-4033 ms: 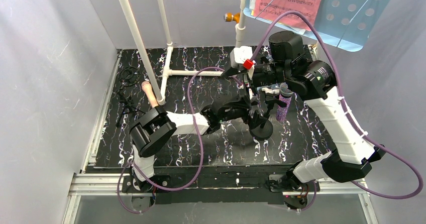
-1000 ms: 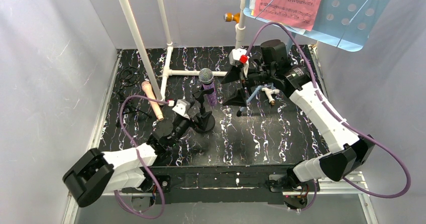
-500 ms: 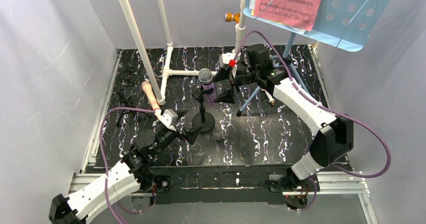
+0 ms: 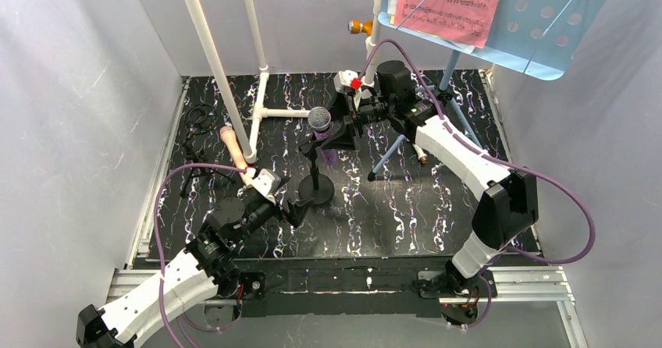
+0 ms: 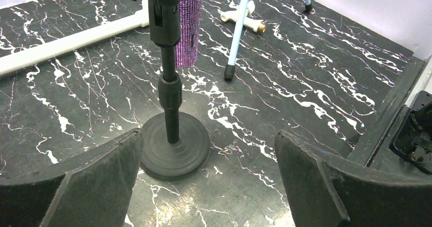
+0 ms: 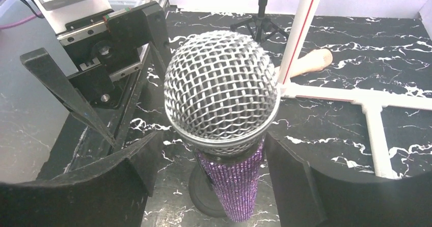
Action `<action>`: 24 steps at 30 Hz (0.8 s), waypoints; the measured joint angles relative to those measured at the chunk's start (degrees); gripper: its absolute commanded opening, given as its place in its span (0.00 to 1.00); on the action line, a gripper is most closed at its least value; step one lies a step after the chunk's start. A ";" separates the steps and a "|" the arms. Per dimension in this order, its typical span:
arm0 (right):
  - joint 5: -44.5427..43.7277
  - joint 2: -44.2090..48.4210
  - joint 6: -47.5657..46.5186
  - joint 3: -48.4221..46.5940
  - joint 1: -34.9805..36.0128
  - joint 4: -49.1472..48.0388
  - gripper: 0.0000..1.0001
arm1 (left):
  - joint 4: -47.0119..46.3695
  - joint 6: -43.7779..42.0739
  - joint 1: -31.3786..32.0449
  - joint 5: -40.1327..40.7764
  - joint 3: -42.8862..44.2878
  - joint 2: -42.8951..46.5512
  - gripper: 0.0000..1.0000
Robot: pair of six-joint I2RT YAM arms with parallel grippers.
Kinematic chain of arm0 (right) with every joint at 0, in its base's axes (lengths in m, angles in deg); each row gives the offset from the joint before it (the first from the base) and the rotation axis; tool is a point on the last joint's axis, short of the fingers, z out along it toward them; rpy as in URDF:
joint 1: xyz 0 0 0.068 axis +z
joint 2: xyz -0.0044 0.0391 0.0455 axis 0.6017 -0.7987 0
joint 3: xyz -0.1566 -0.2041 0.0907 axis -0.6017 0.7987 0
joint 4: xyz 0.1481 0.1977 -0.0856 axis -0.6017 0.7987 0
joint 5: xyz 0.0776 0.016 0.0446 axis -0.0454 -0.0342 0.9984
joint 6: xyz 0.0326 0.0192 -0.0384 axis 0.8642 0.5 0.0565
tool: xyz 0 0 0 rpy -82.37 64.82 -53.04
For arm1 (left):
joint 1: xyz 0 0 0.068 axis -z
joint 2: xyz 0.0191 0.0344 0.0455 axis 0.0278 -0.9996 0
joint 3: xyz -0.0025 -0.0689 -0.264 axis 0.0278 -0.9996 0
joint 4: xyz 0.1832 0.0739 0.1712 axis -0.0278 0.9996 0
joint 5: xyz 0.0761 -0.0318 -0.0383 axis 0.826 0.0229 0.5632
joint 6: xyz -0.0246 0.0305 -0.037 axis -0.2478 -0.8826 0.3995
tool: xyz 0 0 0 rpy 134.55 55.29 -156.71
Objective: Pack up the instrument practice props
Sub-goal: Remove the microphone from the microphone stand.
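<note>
While the glittery purple microphone [image 6: 221,92] stood upright, the right gripper [image 6: 211,145] flanked it, spread. Left gripper [image 5: 207,138] gaped near the round-base stand [image 5: 174,150].

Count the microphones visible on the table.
2: the glittery purple microphone upright in the round-base stand mid-table, and the pink microphone lying at left beside the white pipe. Others may be hidden.

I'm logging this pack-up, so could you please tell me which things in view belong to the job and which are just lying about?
Job: glittery purple microphone, round-base mic stand.
Lying about: pink microphone, black tripod mount, light-blue music rack, pink sheet music, white pipe frame, brass-tipped white fitting.
</note>
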 measured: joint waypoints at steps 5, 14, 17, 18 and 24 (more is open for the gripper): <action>1.44 -0.07 1.99 -1.11 0.02 -1.86 0.69 | 0.24 0.24 0.00 0.00 0.59 0.15 0.98; 1.18 -0.07 2.43 -1.20 0.00 -3.69 0.37 | 0.66 -2.29 0.00 0.00 5.27 -3.06 0.98; 1.03 -0.04 2.27 -0.74 -0.02 -4.15 0.25 | 0.66 -4.61 0.00 0.02 7.98 -6.05 0.98; 1.03 -0.04 2.25 -0.74 0.00 -4.20 0.23 | 0.66 -5.55 0.00 0.02 8.92 -7.21 0.98; 0.85 0.13 1.64 -0.74 0.00 -3.85 0.17 | 0.37 -11.65 0.00 0.50 13.75 -13.22 0.96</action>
